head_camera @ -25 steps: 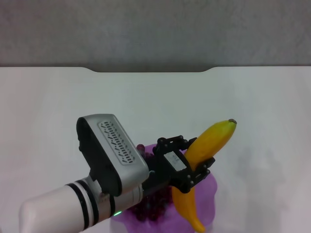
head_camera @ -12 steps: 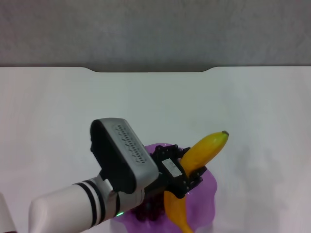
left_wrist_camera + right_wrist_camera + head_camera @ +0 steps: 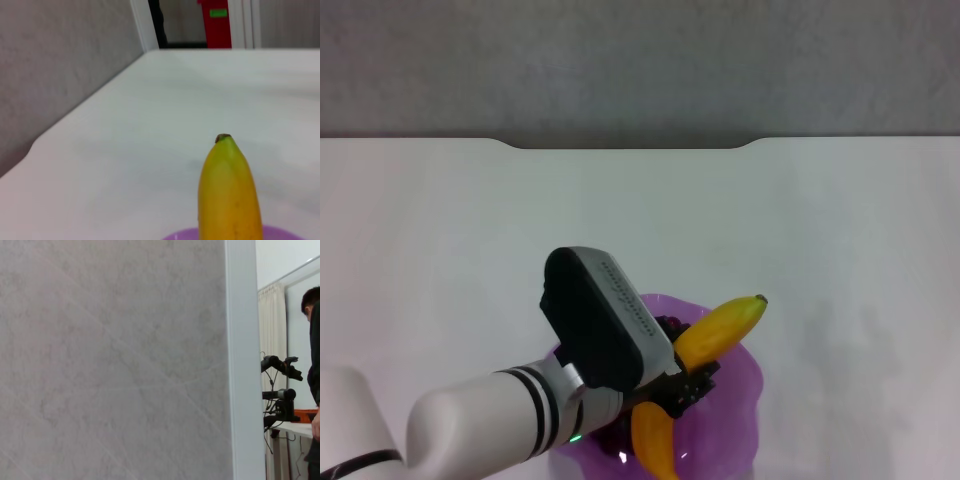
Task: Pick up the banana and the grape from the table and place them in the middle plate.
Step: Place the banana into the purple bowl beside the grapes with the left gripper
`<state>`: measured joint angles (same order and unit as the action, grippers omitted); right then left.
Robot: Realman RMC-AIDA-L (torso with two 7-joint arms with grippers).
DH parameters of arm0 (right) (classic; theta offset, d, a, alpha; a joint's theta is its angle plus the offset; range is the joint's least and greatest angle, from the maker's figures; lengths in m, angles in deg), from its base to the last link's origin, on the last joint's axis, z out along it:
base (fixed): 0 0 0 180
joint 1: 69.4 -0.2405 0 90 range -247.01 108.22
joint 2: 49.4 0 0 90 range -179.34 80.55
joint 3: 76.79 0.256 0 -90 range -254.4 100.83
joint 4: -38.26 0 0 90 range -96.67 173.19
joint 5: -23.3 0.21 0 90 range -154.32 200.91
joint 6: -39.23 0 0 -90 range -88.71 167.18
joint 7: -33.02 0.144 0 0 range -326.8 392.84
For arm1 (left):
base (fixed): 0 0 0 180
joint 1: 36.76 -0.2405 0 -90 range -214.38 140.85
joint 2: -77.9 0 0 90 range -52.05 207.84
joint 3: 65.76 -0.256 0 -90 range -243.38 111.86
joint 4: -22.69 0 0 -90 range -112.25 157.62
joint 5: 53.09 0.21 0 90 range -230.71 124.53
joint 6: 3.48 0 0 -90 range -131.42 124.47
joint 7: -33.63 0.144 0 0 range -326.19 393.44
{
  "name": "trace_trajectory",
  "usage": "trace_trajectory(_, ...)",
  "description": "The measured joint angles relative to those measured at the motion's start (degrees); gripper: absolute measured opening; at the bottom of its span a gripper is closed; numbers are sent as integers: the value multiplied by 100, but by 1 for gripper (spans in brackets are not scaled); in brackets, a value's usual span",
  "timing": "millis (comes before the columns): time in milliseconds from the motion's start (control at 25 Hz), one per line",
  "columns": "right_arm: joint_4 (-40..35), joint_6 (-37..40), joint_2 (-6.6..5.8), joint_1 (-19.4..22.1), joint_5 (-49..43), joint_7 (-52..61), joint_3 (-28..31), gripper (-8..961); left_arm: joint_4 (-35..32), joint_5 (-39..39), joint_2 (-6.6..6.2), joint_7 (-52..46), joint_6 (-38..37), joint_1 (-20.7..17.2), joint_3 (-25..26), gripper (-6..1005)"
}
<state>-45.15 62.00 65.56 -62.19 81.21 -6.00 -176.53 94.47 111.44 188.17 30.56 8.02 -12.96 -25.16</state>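
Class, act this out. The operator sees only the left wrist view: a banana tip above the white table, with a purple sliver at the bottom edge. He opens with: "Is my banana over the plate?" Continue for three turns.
Observer: Yes. In the head view the banana lies across the middle plate, and its dark tip juts past the rim over the table.
Operator: Where is it gripped?
Observer: The left gripper is shut on the banana near mid-length, above the plate. Whether the banana's lower end touches the plate cannot be told.
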Motion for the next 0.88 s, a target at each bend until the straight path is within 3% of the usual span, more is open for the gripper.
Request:
trace_trajectory(160, 3, 0, 0, 0, 0, 0, 0, 518, 28, 0, 82, 135, 267, 16, 112, 553)
trace_trajectory(560, 27, 0, 0, 1, 0, 0, 0, 518, 402, -1, -44, 238, 270, -95, 100, 558)
trace_trajectory(880, 18, 0, 0, 0, 0, 0, 0, 518, 726, 0, -59, 319, 512, -211, 204, 561)
